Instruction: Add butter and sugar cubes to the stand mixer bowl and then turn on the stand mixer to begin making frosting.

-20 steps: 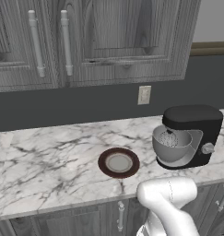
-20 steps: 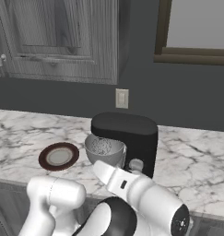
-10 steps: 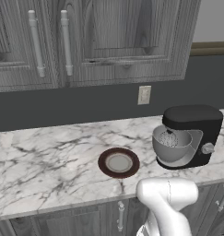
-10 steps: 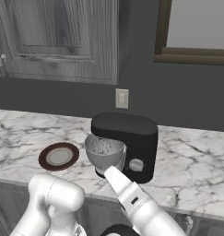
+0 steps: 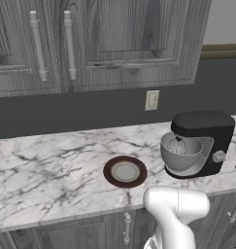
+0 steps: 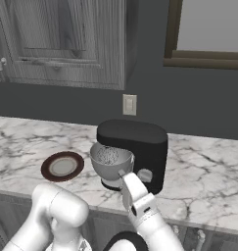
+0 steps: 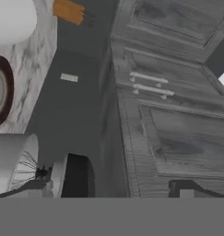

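Mixer at the right of the worktop, bowl docked under its head and whisk to take ingredients, brown plate just left of it, butter and sugar unseen, tool state impossible to tell.

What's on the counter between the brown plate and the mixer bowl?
Nothing: just bare marble countertop lies between the plate and the stand mixer bowl, as the left base view shows.

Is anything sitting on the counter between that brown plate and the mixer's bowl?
Nothing visible does. The dark brown plate and the stand mixer bowl sit apart on the marble counter, with only bare marble between them.
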Controlling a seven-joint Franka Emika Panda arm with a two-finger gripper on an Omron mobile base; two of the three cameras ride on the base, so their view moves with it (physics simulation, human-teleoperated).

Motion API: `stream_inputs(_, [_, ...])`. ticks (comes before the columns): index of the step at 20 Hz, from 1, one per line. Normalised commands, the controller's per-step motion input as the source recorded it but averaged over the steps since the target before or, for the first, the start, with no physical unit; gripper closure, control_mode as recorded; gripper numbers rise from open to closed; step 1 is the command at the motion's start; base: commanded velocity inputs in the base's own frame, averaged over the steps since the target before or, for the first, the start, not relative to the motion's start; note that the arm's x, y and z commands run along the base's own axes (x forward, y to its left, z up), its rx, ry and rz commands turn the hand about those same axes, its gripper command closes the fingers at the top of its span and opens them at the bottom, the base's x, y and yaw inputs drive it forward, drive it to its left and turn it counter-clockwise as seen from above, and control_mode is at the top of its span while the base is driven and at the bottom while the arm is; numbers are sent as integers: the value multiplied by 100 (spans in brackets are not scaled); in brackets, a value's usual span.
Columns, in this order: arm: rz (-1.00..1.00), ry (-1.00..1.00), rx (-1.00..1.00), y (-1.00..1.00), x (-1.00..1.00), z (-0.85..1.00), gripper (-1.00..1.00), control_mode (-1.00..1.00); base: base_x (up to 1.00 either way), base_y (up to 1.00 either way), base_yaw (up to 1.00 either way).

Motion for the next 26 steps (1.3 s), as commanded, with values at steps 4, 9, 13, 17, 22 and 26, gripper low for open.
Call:
stream_inputs(4, [-5,2,9,0,22,-53,-100,-100,0,0,0])
stream_inputs(9, [-11,5,13,0,32,-31,-100,-100,0,0,0])
stream_inputs(13, [-12,5,13,-4,27,-19,-100,-100,0,0,0])
stream_inputs(17, [-5,6,13,-30,11,-14,-100,-100,0,0,0])
stream_inputs(22, [-2,17,10,-30,7,0,-100,-100,0,0,0])
stream_inputs(26, [-3,18,2,-11,13,-10,-100,-100,0,0,0])
